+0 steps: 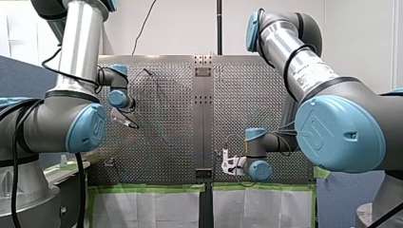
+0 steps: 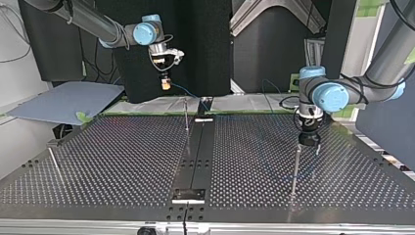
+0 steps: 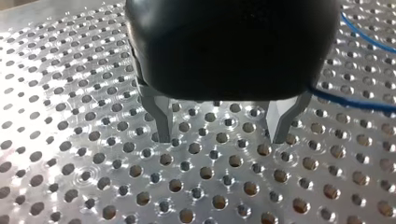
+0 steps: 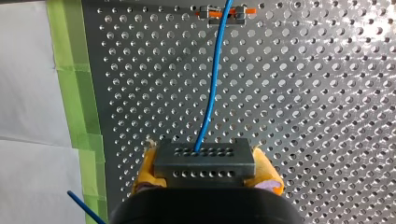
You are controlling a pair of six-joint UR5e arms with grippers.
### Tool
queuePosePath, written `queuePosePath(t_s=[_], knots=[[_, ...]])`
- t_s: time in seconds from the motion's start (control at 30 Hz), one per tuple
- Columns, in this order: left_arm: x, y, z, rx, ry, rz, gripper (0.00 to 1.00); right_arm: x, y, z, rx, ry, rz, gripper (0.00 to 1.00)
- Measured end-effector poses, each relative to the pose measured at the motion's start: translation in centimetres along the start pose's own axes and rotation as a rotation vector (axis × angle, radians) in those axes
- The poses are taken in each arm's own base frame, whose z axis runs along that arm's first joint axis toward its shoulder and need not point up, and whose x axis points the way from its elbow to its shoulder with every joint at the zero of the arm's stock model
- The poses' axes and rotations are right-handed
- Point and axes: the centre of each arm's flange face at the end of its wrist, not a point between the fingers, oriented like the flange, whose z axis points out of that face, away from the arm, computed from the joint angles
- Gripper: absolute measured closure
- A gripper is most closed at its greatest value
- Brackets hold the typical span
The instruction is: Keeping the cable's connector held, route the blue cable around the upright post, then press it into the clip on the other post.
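A dark, hole-dotted block connector (image 4: 204,158) is clamped between the right gripper's (image 4: 205,173) yellow pads (image 4: 267,170). Its thin blue cable (image 4: 212,84) is stretched over the perforated table (image 4: 303,116). The left gripper's (image 3: 222,137) metal fingers (image 3: 161,121) are spread, empty.

front: over table (image 1: 266,95) | top: opposite (low) | wrists: close, same table

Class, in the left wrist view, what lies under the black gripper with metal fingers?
Only bare perforated metal table lies under my left gripper, its open fingers empty. A thin blue cable passes beside one finger. The black body hides the table behind it.
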Motion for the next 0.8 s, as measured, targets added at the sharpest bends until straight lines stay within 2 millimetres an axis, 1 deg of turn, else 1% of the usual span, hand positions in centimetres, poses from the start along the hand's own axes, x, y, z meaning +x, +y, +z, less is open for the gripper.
queuePosePath(t_s=[0.47,0.8], knots=[[0.75,-0.29,-0.13,0.013,0.041,-0.153,0.01,0.03,0.00,0.03,0.000,0.002,0.001,1.00],[0.88,-0.40,-0.17,0.013,0.049,-0.255,0.01,0.02,-0.01,0.03,0.000,0.002,0.001,1.00]])
